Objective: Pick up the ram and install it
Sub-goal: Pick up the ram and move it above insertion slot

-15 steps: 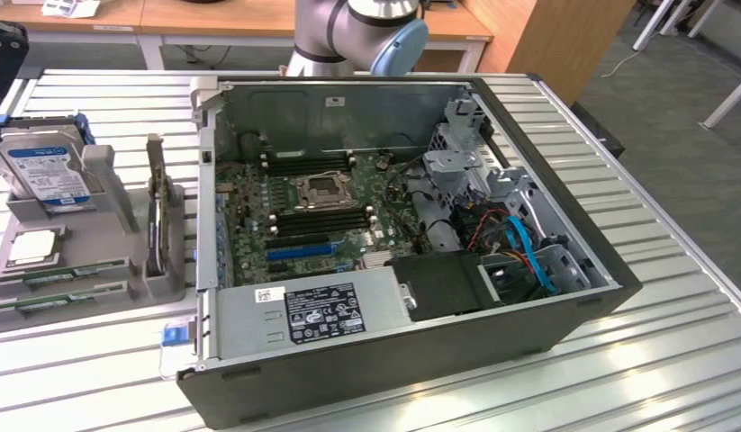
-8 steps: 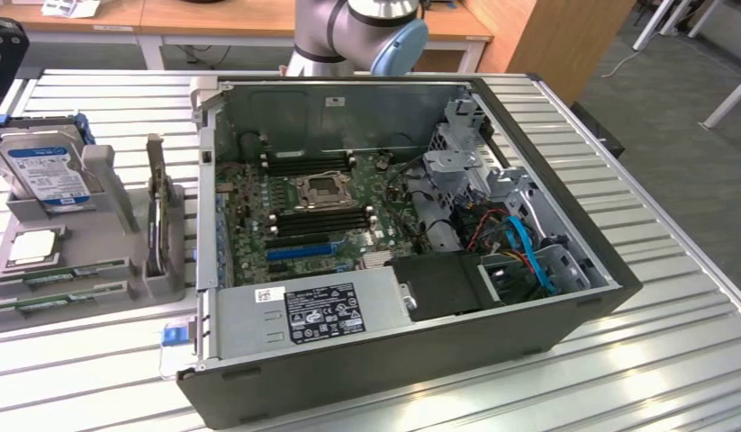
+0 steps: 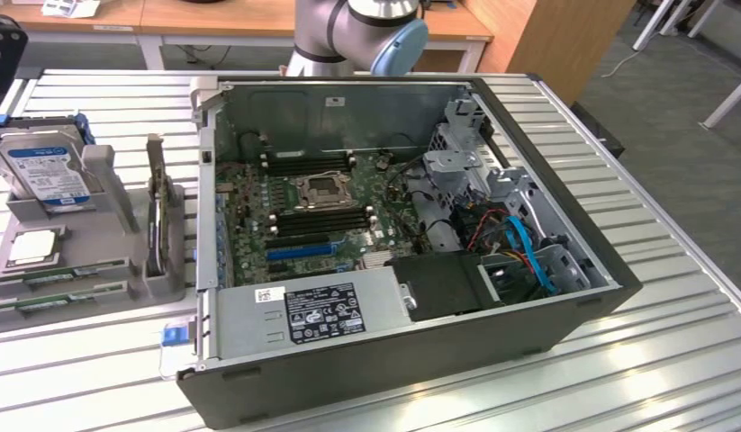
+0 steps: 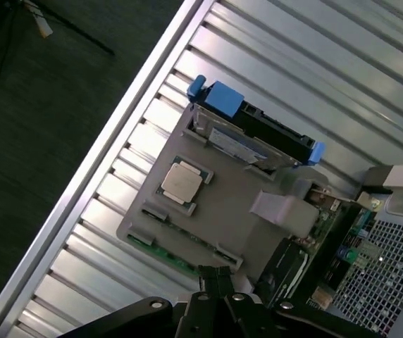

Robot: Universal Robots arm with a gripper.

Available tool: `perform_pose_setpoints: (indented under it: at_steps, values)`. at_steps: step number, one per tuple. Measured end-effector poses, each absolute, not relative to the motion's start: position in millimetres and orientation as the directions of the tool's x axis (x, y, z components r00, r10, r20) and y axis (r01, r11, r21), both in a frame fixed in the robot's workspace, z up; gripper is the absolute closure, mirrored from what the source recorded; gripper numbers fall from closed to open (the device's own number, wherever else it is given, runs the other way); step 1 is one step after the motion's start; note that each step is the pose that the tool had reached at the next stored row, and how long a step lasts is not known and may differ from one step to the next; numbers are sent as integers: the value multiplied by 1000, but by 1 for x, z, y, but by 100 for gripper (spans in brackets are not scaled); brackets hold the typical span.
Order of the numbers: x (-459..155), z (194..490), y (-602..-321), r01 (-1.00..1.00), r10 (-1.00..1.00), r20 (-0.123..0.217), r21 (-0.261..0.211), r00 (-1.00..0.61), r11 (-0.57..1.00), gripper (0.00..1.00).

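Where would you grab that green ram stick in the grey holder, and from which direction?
Pinch the ram by its flat faces, midway along its exposed long edge, from straight above: it seems to stand edge-up in the grey holder, ends clipped.

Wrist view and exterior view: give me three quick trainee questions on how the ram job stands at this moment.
1. True or false: the ram is already inside the case.
2. Which other part lies flat in the holder near the ram? A) the processor B) a fan C) a screwdriver
3. Is the gripper open or shut, and is anything in it?

Key:
1. False. The ram lies in the holder, outside the case.
2. A.
3. Shut, with nothing in it. It is above the holder's ram edge.
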State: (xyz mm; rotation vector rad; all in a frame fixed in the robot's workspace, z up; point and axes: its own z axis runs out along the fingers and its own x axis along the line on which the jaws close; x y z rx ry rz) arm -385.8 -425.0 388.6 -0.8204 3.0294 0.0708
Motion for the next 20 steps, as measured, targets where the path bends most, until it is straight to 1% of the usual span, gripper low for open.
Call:
perform_pose_setpoints:
  at_steps: [20]
  values:
    - [-386,388,-425,-747,-747,-13,42,-665,664,90]
